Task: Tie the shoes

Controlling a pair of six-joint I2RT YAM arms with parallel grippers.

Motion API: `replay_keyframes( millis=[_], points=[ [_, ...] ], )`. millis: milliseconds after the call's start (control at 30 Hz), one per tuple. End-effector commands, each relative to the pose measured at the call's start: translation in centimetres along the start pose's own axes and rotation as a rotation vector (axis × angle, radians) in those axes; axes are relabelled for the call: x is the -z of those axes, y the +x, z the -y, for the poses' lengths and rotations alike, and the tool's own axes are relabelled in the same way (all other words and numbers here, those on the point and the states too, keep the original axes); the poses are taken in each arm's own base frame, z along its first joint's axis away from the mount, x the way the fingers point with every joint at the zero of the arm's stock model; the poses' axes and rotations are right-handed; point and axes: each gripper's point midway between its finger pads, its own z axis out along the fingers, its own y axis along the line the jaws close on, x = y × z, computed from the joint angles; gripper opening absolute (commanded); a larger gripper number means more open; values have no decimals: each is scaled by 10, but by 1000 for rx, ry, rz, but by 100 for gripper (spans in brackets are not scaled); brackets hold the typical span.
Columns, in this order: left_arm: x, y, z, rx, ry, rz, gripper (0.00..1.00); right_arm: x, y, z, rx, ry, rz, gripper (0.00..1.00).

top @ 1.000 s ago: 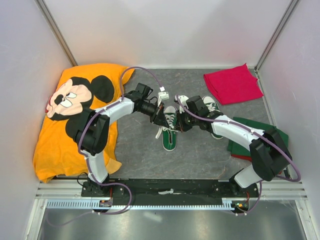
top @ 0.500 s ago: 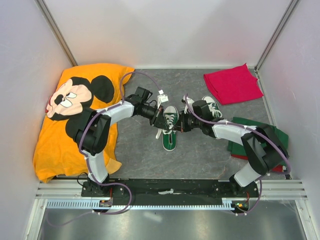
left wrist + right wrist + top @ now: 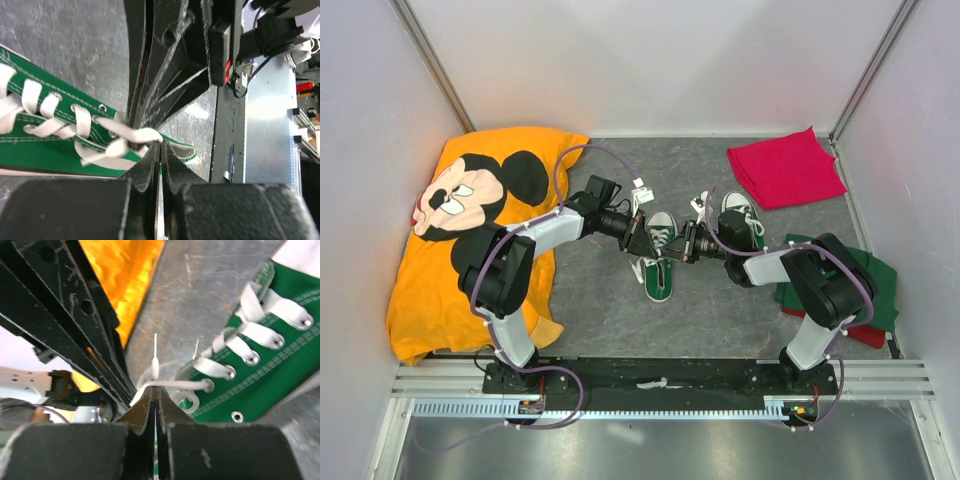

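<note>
One green sneaker [image 3: 659,262] with white laces lies mid-table, toe toward the far wall. The second sneaker [image 3: 741,214] lies to its right. My left gripper [image 3: 642,243] is at the first shoe's left side and my right gripper [image 3: 684,244] at its right side, facing each other. In the left wrist view my left gripper [image 3: 161,146] is shut, with a white lace [image 3: 131,136] pinched at its tips above the shoe's opening [image 3: 60,150]. In the right wrist view my right gripper [image 3: 156,389] is shut on a lace [image 3: 175,385] that runs from an eyelet of the shoe [image 3: 260,375].
An orange Mickey Mouse shirt [image 3: 470,230] covers the left side. A red cloth [image 3: 785,166] lies at the far right. A folded green cloth [image 3: 865,280] lies under the right arm's elbow. Grey walls enclose the table on three sides.
The right arm has folded in, its gripper closer to the middle shoe, so the second shoe shows more. The left gripper has stayed at the shoe's left side.
</note>
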Motion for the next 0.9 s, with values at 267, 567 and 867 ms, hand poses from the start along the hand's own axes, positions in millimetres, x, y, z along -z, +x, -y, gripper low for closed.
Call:
replay_keyframes(
  millis=[267,567,867],
  points=[
    [16,-1,1,-56,-83,-15,40,0,-9,-9,-20,-88,40,0],
    [66,-35,-24,-21,-237,140,47,-1,-8,-8,-15,-90,26,0],
    [48,-29,-40,130,-184,139,48,0,-7,-7,-12,-89,22,0]
  ],
)
